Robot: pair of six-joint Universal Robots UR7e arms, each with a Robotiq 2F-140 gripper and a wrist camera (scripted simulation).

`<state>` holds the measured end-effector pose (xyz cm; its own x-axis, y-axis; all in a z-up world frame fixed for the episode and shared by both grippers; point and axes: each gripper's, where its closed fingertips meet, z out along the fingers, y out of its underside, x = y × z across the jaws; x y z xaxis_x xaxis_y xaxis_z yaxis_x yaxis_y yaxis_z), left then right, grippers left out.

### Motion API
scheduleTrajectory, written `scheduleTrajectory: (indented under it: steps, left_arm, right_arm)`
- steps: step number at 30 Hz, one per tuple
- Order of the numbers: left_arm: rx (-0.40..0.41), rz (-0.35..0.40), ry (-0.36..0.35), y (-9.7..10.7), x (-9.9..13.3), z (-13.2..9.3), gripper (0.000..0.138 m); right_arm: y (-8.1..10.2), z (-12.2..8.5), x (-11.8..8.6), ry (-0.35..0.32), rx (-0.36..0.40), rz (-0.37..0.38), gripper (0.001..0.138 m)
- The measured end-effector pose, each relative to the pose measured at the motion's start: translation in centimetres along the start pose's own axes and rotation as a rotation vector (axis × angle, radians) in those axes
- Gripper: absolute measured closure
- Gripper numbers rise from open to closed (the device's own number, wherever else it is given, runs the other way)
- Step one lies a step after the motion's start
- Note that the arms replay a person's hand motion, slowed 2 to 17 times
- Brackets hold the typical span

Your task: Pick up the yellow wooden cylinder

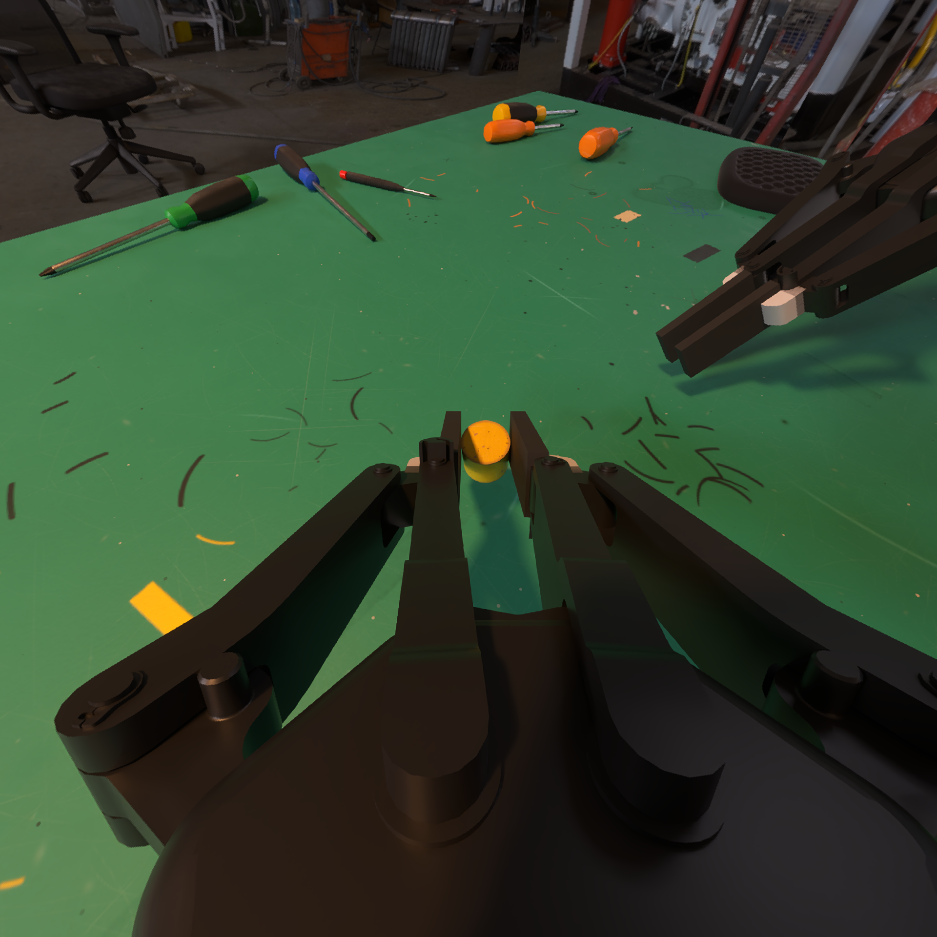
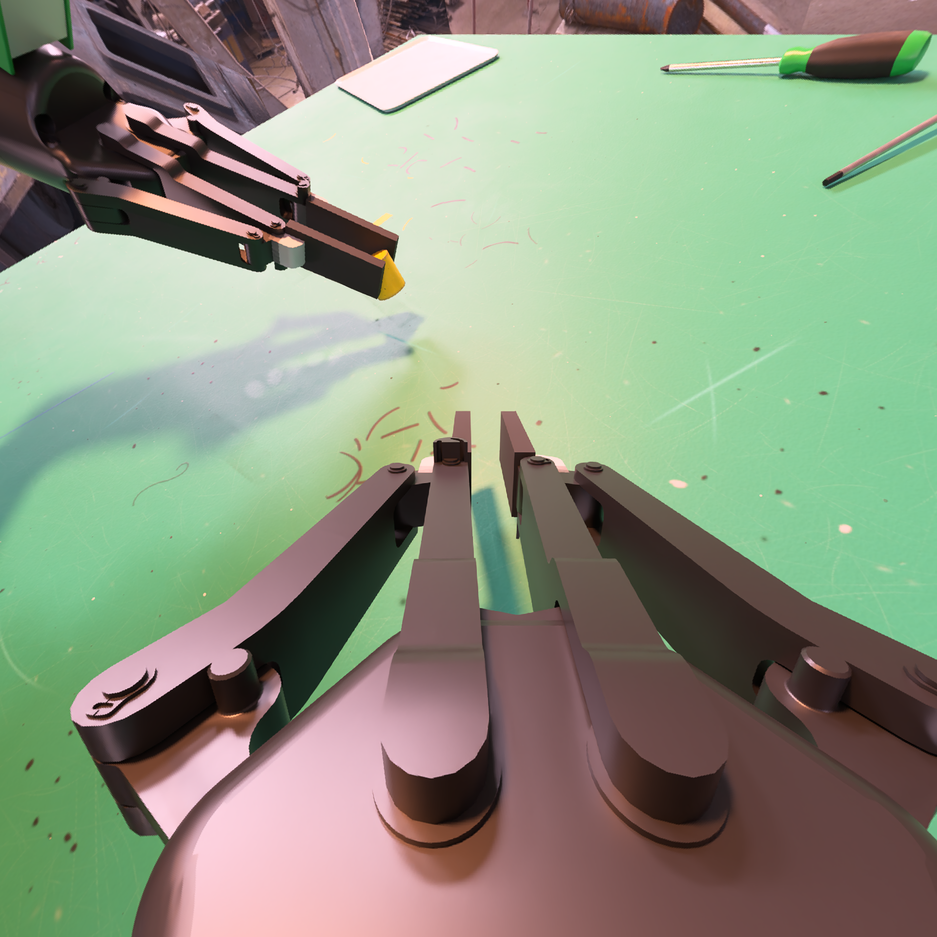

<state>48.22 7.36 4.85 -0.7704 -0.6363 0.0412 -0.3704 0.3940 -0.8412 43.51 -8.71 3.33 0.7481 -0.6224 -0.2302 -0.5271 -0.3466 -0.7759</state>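
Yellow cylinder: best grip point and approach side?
Grip the yellow cylinder across its curved side, near mid-length, with pads flat on opposite sides and its round end face clear. That is how the left gripper holds it, shut on it above the table, probably a sound hold. The right gripper holds nothing.

green table [image 1: 355, 314] — scuffed, marked; green-handled screwdriver [image 1: 203, 208], blue-handled screwdriver [image 1: 304, 175], thin red-capped driver [image 1: 377, 182] at left; two orange-handled screwdrivers [image 1: 512, 131] and a black-and-yellow-handled one far side; dark perforated pad [image 1: 760, 177] right; white tray [image 2: 418, 71] at edge
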Motion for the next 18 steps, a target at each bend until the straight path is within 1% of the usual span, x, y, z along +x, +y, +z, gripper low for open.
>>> scheduleTrajectory:
  steps: [18]
  left_arm:
    - [0.028, -0.036, -0.024, -0.2, -0.97, -0.1, 0.113]
  right_arm:
    - [-0.21, -0.24, 0.42, -0.036, 0.028, 0.065, 0.123]
